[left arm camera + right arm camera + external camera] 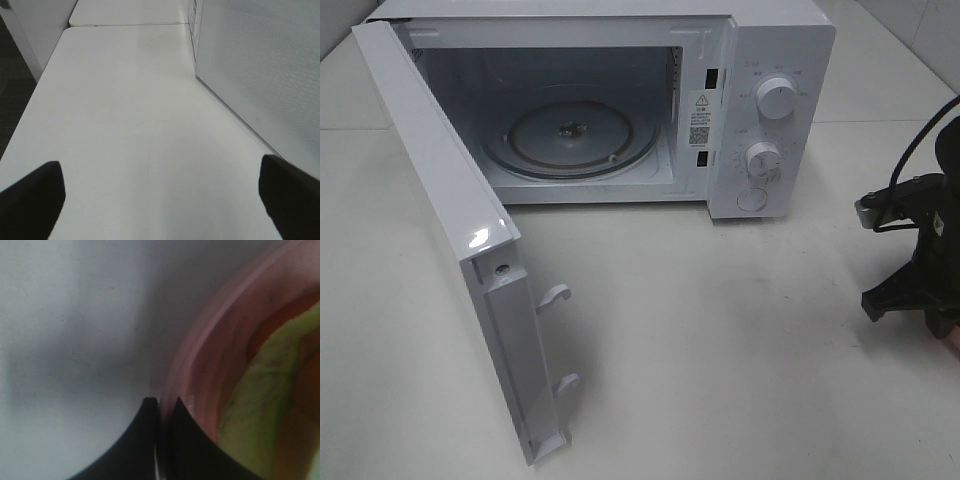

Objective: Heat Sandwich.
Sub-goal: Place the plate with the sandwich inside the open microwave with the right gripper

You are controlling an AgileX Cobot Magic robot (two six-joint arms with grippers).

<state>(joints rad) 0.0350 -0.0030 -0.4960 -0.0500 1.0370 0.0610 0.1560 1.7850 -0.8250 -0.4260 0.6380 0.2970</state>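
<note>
Left jaws: left gripper (pixel 161 192) spread wide, both tips clear of the counter (pixel 125 100), holding nothing; the microwave's open door is just beside it.
Right jaws: right gripper (pixel 160 402) pressed together astride the rim of the pink plate (pixel 200 355), one tip outside it, one inside.
Sandwich: one sandwich (pixel 260 405), on the pink plate, near the right jaws; green and orange layers show, blurred.
Plate: one.
Microwave: one microwave (pixel 780 40), its door (pixel 440 190) swung fully open, glass turntable (pixel 570 135) bare.
Knobs: two, upper knob (pixel 778 98) and lower knob (pixel 762 157).
Door hooks: two.
</note>
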